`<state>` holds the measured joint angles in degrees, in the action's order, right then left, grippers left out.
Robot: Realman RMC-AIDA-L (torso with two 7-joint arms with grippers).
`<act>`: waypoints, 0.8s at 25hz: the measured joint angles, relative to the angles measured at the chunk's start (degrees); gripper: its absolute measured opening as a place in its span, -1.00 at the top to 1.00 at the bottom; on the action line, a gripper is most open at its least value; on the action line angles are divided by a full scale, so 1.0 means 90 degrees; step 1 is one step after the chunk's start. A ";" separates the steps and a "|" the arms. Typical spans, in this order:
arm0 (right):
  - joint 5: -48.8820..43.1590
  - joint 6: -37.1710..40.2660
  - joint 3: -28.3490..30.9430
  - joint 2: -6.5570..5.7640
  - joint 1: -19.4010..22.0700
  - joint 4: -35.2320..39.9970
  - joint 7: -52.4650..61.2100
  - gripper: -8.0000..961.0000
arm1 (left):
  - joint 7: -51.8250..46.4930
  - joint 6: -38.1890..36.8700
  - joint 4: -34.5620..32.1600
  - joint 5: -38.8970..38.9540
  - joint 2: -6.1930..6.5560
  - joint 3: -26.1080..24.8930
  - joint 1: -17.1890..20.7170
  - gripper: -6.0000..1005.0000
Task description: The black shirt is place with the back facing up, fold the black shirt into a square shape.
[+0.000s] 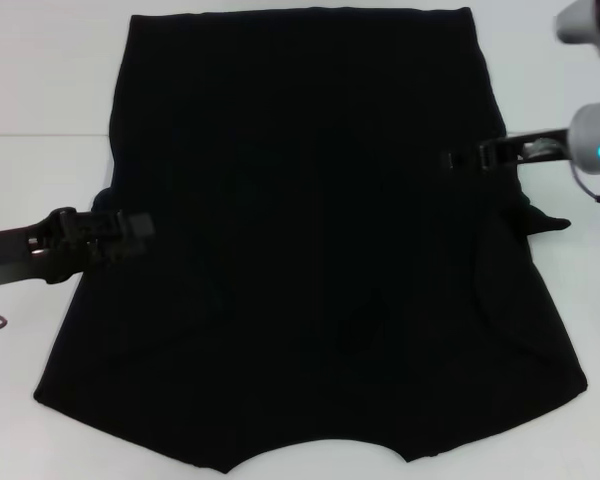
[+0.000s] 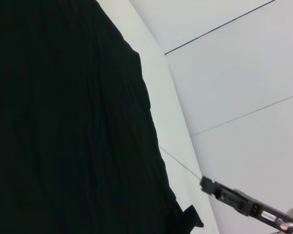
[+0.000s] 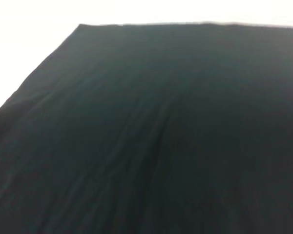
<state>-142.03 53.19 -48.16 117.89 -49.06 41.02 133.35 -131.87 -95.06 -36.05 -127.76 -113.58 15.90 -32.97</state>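
Head view: the black shirt (image 1: 300, 250) lies spread flat on the white table (image 1: 40, 90), plain side up, no print visible. Its straight hem is at the far edge; the neck notch sits at the near edge. Both sleeves look folded inward over the body (right-side fold line is faint, black on black).

Left gripper (image 1: 130, 228) reaches in from the left side, its tip over the shirt's left edge about midway along the body. Its fingers are not pinched on cloth; whether they are parted I cannot tell. Right gripper (image 1: 460, 158) comes in from the right, tip over the shirt's right edge, slightly farther from the robot than the left one. Its finger state I cannot tell either: dark fingers merge with the dark cloth.

Left wrist view: shirt (image 2: 68, 126) fills one side of the picture, table (image 2: 234, 87) beyond, and the right gripper (image 2: 207, 185) shows near the far shirt edge.

Right wrist view: mostly shirt fabric (image 3: 156, 136), with soft wrinkles
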 joint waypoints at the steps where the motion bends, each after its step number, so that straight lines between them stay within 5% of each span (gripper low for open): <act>1: -0.0073 0.0351 -0.0020 -0.0050 0.0076 0.0208 0.0313 -0.50 | 0.0001 -0.0017 0.0001 0.0000 -0.0001 -0.0009 0.0018 0.23; 10: -0.1029 0.2405 -0.0011 -0.0302 0.0558 0.1348 0.2017 -0.50 | 0.0004 -0.0040 0.0002 0.0000 -0.0023 -0.0068 0.0067 0.23; 20: -0.1237 0.1473 -0.0012 -0.0294 0.0642 0.0552 0.1883 -0.49 | 0.0004 0.0000 0.0069 0.0000 -0.0024 -0.0068 0.0025 0.23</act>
<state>-153.16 66.45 -48.27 115.24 -43.28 45.99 150.30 -131.83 -95.06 -35.43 -127.76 -113.79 15.29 -32.74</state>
